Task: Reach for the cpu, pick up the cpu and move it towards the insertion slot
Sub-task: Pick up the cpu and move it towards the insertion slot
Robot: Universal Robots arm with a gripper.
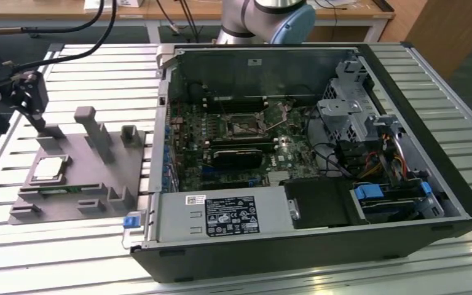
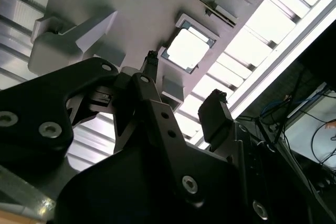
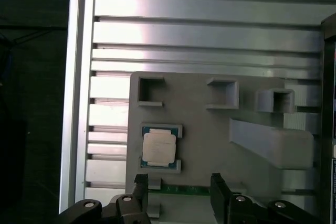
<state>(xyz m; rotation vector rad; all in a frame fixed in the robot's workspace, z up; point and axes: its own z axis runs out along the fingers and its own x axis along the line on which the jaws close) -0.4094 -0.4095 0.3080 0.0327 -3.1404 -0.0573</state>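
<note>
The cpu (image 1: 49,169) is a small silvery square chip lying flat in a recess of the grey plastic fixture (image 1: 96,184), at the exterior view's left. Both wrist views show it from above, cpu (image 2: 188,49) and cpu (image 3: 158,148), bare and untouched. My gripper (image 1: 36,117) hangs above the far part of the fixture, apart from the chip. It is open, with black fingers (image 2: 151,61) spread and nothing between them; in the first wrist view the gripper (image 3: 178,181) sits just off the chip's edge. The insertion slot (image 1: 242,126) is a dark square socket on the motherboard inside the open computer case.
Grey posts and blocks (image 1: 96,132) rise from the fixture near the chip. The open computer case (image 1: 318,233) lies at the exterior view's right, with a black card (image 1: 236,157), cables and drive bays inside. Everything rests on a ribbed metal table (image 1: 72,258).
</note>
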